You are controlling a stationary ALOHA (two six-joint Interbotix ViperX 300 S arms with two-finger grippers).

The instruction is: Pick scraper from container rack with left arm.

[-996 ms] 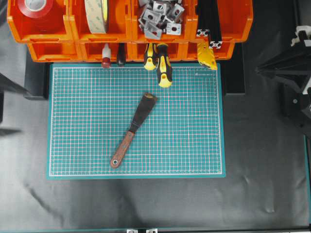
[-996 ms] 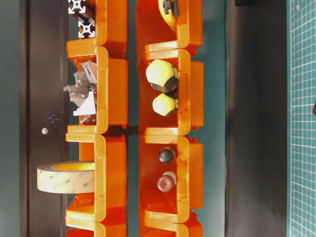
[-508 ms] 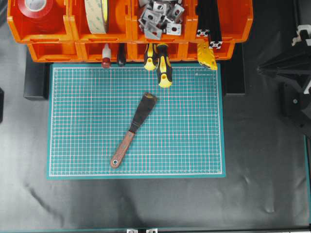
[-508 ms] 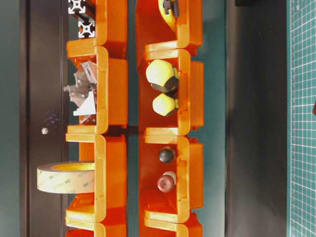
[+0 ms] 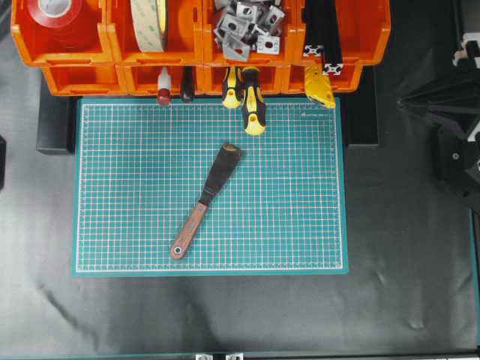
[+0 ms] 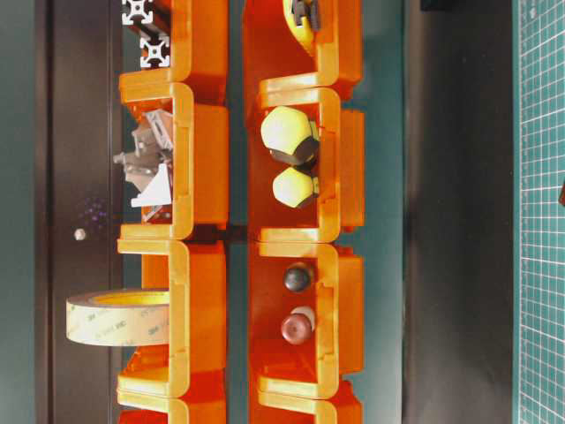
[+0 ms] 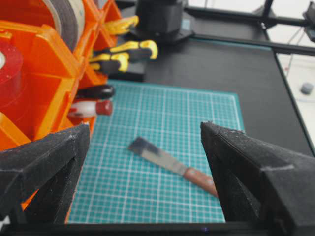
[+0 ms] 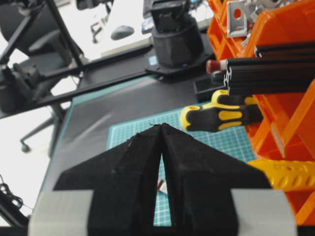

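Note:
The scraper lies flat on the green cutting mat, wooden handle toward the near left and blade tip toward the container rack. In the left wrist view the scraper lies on the mat well ahead of my left gripper. That gripper is wide open with nothing between its fingers. The orange container rack stands at its left. My right gripper is shut and empty, off the mat's right side. Only a sliver of the scraper shows through its fingers.
Two yellow-and-black screwdrivers and a red-knobbed tool stick out of the lower bins over the mat's far edge. The upper bins hold tape rolls, metal brackets and black profiles. The right arm sits at the right edge.
The dark shape of the left arm at the overhead view's left edge has drawn back almost out of sight. The scraper and the right arm have not moved.

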